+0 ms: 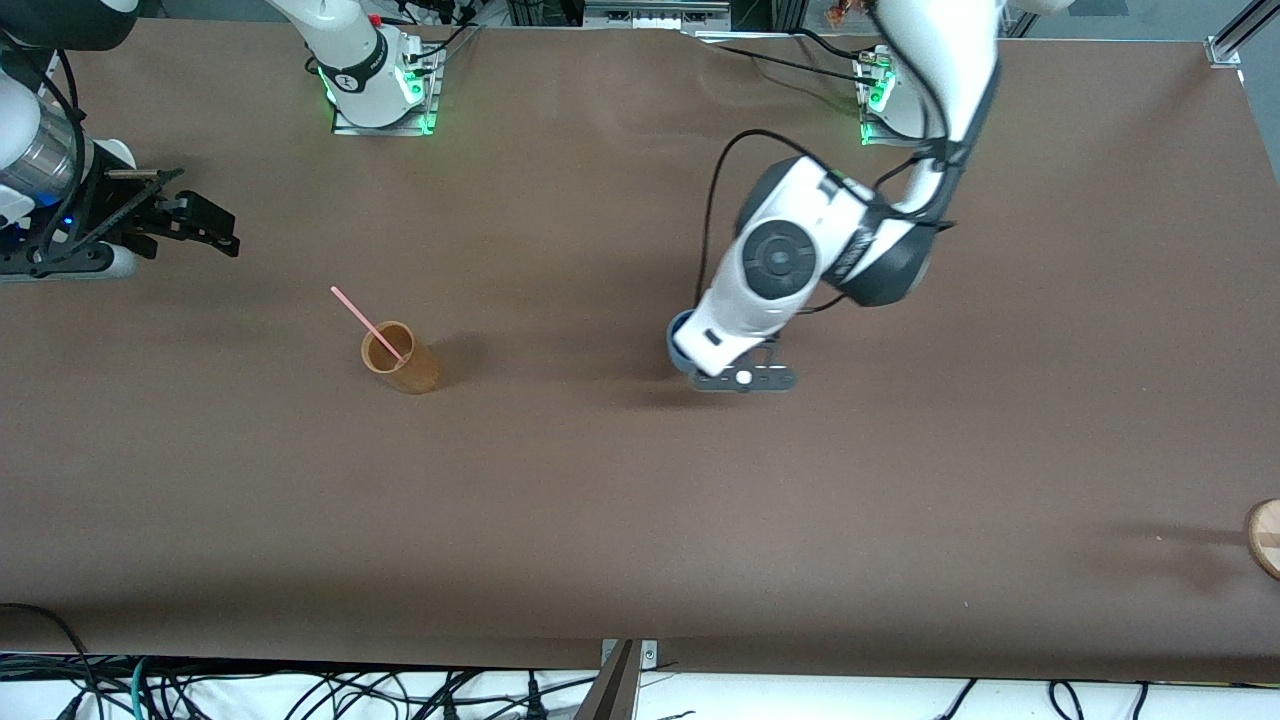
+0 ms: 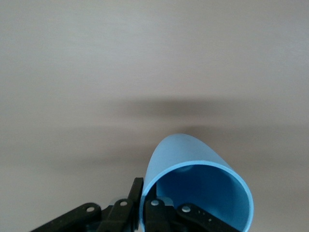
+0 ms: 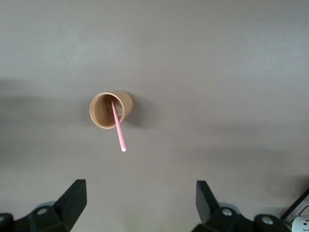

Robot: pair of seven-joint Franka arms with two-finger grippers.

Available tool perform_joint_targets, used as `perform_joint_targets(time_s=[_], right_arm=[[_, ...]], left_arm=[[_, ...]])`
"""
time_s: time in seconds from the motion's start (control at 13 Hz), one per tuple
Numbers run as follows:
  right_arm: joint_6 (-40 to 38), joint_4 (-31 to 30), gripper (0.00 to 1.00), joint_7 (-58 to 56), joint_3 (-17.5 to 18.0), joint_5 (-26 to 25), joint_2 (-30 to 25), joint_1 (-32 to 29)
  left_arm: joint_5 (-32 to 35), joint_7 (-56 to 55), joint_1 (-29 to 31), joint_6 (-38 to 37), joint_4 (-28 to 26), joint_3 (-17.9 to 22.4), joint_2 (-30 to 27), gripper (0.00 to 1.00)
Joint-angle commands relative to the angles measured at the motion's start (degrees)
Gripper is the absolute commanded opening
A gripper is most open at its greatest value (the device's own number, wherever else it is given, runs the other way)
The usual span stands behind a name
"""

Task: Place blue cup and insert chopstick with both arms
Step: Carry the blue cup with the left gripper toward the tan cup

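Note:
The blue cup [image 2: 195, 186] is pinched by its rim between the fingers of my left gripper [image 2: 143, 203], one finger inside and one outside. In the front view only a sliver of the cup [image 1: 678, 338] shows under the left arm's wrist, over the middle of the table. The pink chopstick [image 1: 368, 325] leans in the tan-brown cup [image 1: 400, 358], toward the right arm's end; both show in the right wrist view, the chopstick [image 3: 118, 128] and the brown cup [image 3: 108, 109]. My right gripper [image 1: 205, 222] is open and empty in the air at that end of the table, apart from the brown cup.
A round wooden piece [image 1: 1266, 537] shows at the table's edge at the left arm's end, nearer the front camera. Cables hang along the near table edge [image 1: 640, 660]. Both arm bases [image 1: 380, 90] stand at the table's back.

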Motion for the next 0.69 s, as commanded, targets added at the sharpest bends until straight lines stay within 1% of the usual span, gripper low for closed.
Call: perform_joint_targets(time_s=[0.0,0.15,0.31,0.62], right_arm=[[-0.13,0.47,1.00,-0.49,0.27,-0.33,0.14,-0.50],[-0.05,0.47,1.00,-0.31,0.35,-0.24,0.14,-0.41],[-0.13,0.47,1.00,-0.49,0.27,-0.24,0.14,-0.50],[-0.13,0.47,1.00,-0.57,0.27,-0.24,0.14,-0.50]], left_arm=[[-3.10,-3.57,-2.79,-0.76,10.49,0.81,7.21,0.00],[-4.26,-6.12,-4.72,4.58,10.59,0.81,9.15,0.00],[-4.26,-8.67,-6.57,8.02,10.68,0.89,11.44,0.00],[-4.17,-11.40,-8.25,11.28,10.59,0.89,14.61,0.00]])
